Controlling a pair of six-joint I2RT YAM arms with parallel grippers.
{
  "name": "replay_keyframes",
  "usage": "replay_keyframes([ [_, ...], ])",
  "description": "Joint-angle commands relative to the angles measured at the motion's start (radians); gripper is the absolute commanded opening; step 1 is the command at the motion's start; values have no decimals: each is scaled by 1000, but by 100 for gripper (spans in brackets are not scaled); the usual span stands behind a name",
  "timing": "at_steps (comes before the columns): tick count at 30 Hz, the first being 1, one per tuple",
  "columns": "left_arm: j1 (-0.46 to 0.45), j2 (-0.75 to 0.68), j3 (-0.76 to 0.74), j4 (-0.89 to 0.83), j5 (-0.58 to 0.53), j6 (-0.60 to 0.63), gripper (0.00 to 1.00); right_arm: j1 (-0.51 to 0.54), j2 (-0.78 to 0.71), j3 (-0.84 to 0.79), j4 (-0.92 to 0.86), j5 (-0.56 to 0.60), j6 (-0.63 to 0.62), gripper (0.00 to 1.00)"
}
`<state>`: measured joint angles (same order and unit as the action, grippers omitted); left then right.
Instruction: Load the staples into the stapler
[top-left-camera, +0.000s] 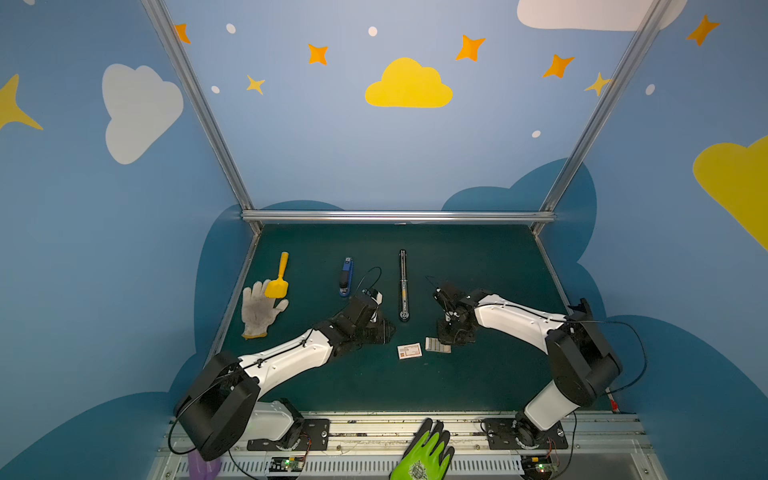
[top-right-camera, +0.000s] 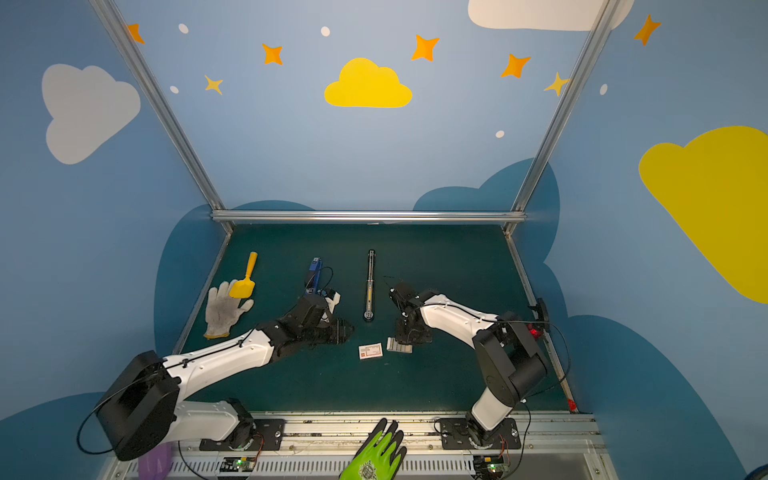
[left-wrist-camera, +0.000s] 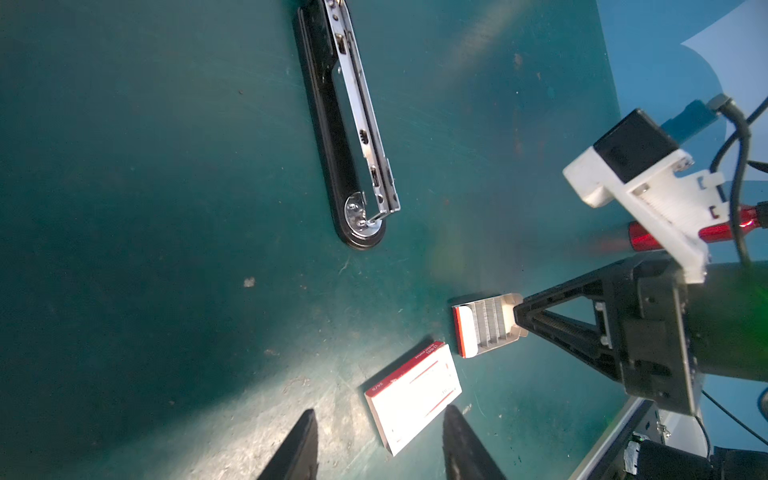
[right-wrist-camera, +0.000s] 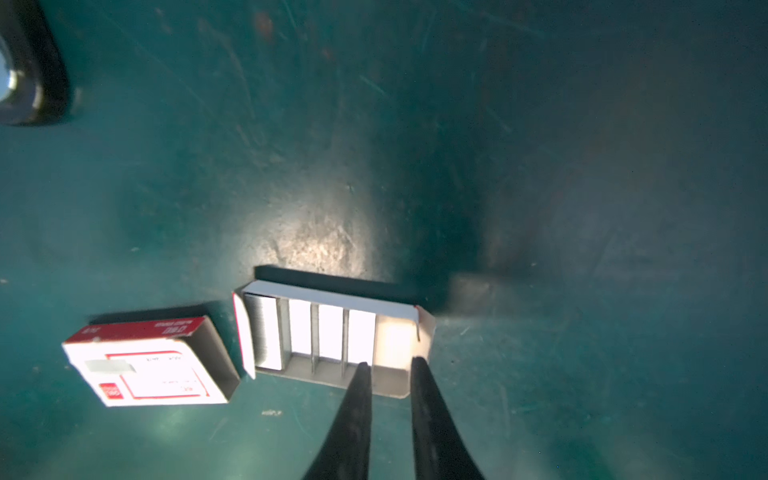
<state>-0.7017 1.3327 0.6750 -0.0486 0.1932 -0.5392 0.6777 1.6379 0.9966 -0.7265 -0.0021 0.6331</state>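
The left gripper (left-wrist-camera: 380, 415) is holding its dark fingers apart above the green mat (left-wrist-camera: 166, 208), gripping nothing. The white cardboard box (left-wrist-camera: 415, 395) is lying flat just ahead of the tips. Beside the box, the small tray (left-wrist-camera: 458, 332) is showing rows of staples (left-wrist-camera: 488, 322). The right gripper (left-wrist-camera: 521, 320) is resting its tips at the tray's end. The stapler (left-wrist-camera: 353, 137) is lying open, well apart from both.

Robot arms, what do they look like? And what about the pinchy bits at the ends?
The left arm and right arm have smooth white shells and chunky black joints, with thin black cables running along them. The left gripper and right gripper each end in two slim, black, pointed fingers.
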Motion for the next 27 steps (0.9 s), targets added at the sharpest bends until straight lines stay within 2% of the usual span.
replay_keyframes([
  [1,-3,-8,-8,5,-12,-7,49,9,14,-17,-1,-15,19,20],
  [12,-3,-7,-15,10,-19,-13,49,20,52,-22,27,-33,26,19],
  [22,-2,-14,-28,10,-28,-15,49,22,73,-21,27,-40,24,12],
  [27,-3,-16,-29,10,-32,-16,49,21,63,-15,11,-33,25,5],
])
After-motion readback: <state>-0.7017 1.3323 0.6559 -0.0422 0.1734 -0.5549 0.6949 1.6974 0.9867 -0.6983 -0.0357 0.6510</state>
